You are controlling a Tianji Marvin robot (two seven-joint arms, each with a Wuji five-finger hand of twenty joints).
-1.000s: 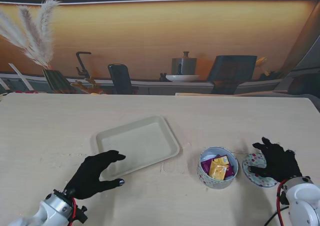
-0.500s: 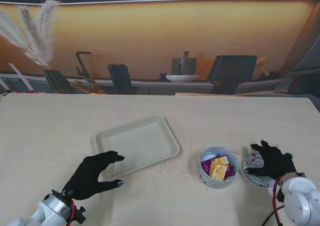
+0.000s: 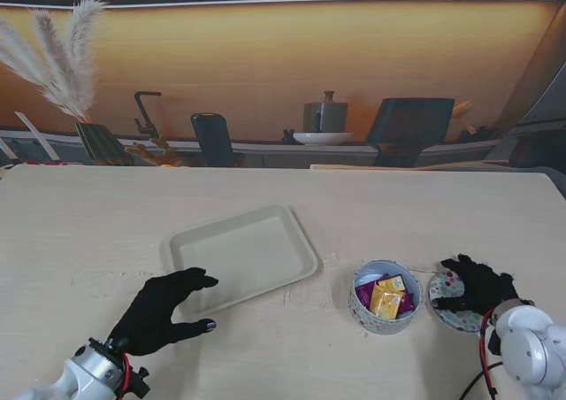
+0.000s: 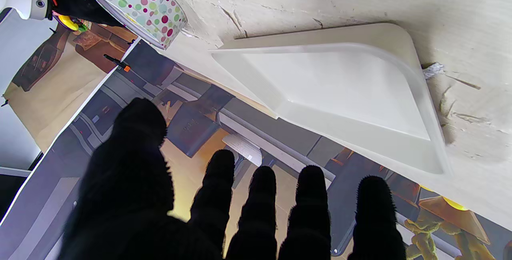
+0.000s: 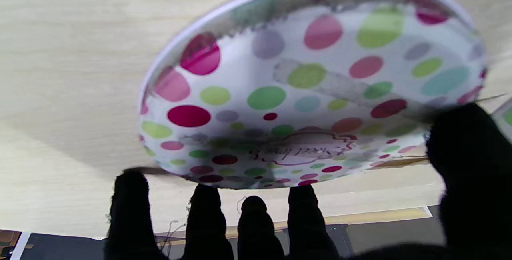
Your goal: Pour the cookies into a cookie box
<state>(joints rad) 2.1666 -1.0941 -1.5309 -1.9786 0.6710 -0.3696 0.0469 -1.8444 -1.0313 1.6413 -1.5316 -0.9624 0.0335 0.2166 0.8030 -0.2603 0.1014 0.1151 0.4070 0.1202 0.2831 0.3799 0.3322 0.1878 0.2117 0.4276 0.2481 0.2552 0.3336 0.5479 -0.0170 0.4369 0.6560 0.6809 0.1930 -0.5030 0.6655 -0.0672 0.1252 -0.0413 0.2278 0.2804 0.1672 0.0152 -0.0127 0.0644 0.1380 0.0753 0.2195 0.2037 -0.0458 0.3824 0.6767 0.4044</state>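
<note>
Pale wooden table (image 3: 106, 214) with cream tray (image 3: 243, 257) left of open polka-dot cookie box (image 3: 384, 296) holding wrapped cookies (image 3: 386, 297). Probably light, stiff; best gripped round its wall. Left hand (image 3: 165, 310) spread, empty. Right hand (image 3: 478, 288) splayed over lid (image 3: 447, 289), drawn slightly nearer than before.

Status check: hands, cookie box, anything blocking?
Left hand open at tray edge. Right hand open over lid. Cookie box uncovered, packets inside. Nothing in the way.

Tray (image 3: 243, 255) left of cookie box (image 3: 385, 296), cookies (image 3: 386, 299) inside, lid (image 3: 453, 301) right
</note>
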